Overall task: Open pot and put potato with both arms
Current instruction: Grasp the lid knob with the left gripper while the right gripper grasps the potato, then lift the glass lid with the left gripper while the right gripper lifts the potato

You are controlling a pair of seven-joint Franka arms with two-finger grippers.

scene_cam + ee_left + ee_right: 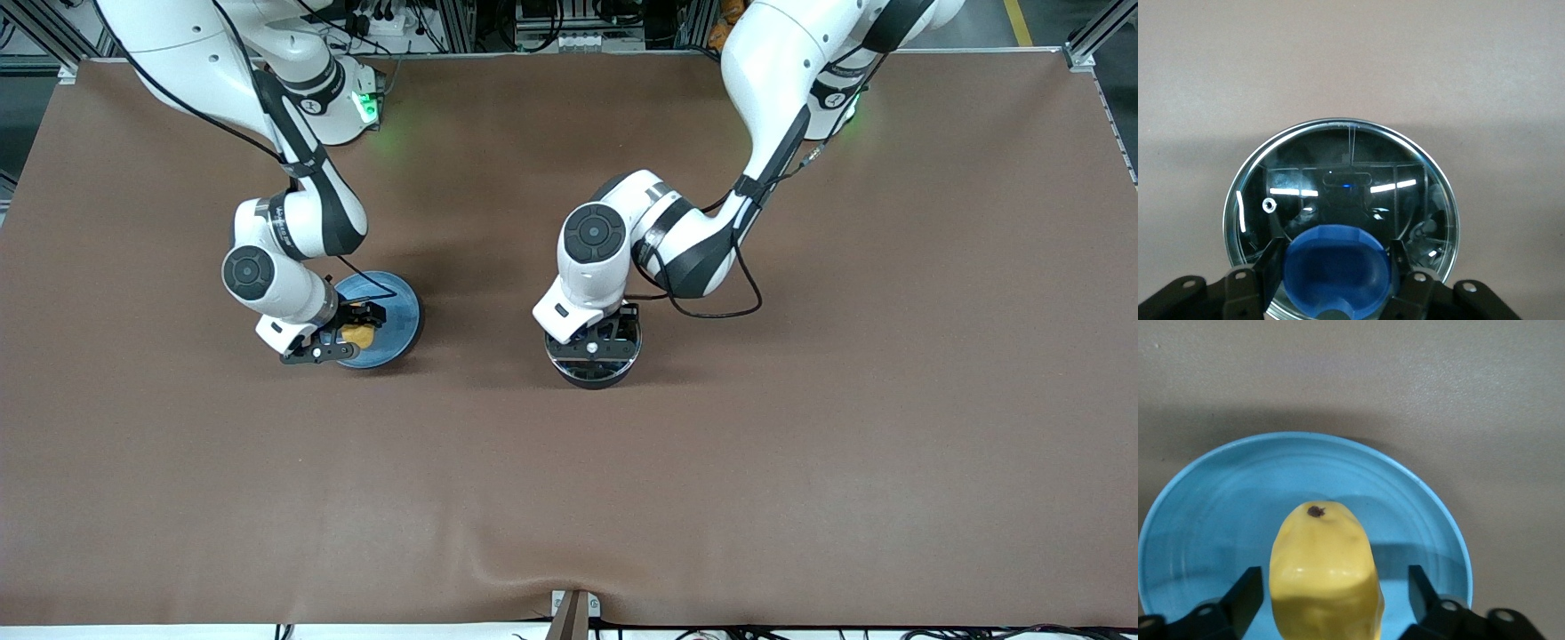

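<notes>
The black pot (593, 375) stands mid-table with the glass lid (1338, 167) on it; its blue handle is hidden under the left arm. My left gripper (594, 345) is down over the pot, its fingers (1273, 261) closed against both sides of the lid's blue knob (1338, 267). The yellow potato (361, 336) lies on the light-blue plate (402, 309), toward the right arm's end. My right gripper (348, 332) is low over the plate and open. Its fingers (1245, 595) stand on either side of the potato (1325, 567) with gaps.
The brown table cloth (800, 444) stretches all round the plate (1211, 500) and the pot. A black cable (711, 311) loops from the left arm's wrist just above the table beside the pot.
</notes>
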